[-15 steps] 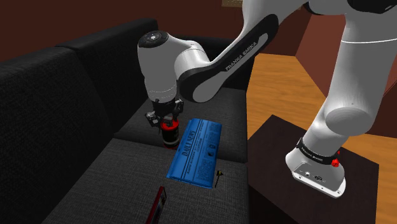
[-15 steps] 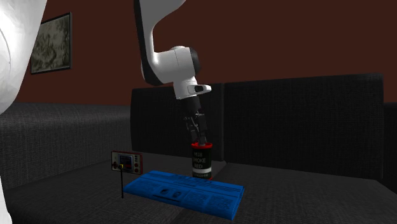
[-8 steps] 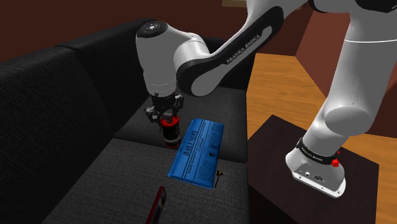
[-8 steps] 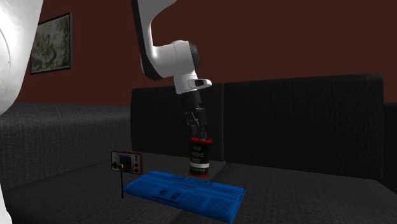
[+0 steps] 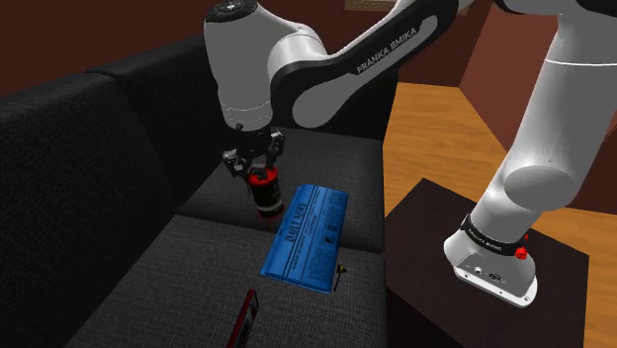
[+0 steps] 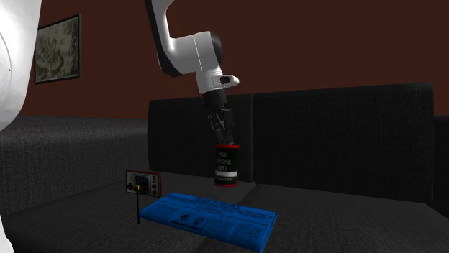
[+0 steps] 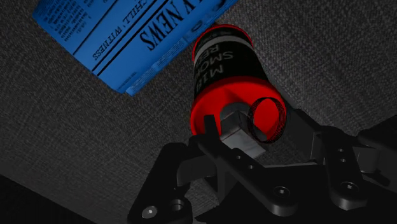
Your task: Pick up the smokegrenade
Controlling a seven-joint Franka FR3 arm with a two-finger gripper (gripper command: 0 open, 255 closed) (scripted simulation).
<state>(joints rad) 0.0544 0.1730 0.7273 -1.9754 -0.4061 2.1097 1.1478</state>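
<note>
**Clerk:** Item one, the claw. State?

**Me:** My claw [image 7: 242,137]: clenched on the grenade's top, with the grey fuse head pinched between my fingers. A dark wire ring [image 7: 264,119] stands beside that head, just off one finger.

**Clerk:** Item two, the grenade. Bearing from the claw?

**Me:** Grenade [image 6: 226,164]: straight out beyond my fingertips, hanging under them. Its long axis runs on in line with my claw, tipped a little off plumb, base lowest. I judge the base to be off the sofa [image 6: 324,208], since the second exterior view shows a gap beneath it. The coming move then looks like plain upward travel along that axis.

**Clerk:** Neighbours?

**Me:** Blue paper [image 5: 305,235]: flat on the seat, lower than the grenade and just to its right in the shoulder view. I judge the two are not touching.

**Clerk:** Description, item two?

**Me:** Short cylinder. Black body, pale block lettering, a red band at each end. The wall looks smooth. I hold it only by its narrow head, so I judge it could swing or slip if moved sharply.
</note>
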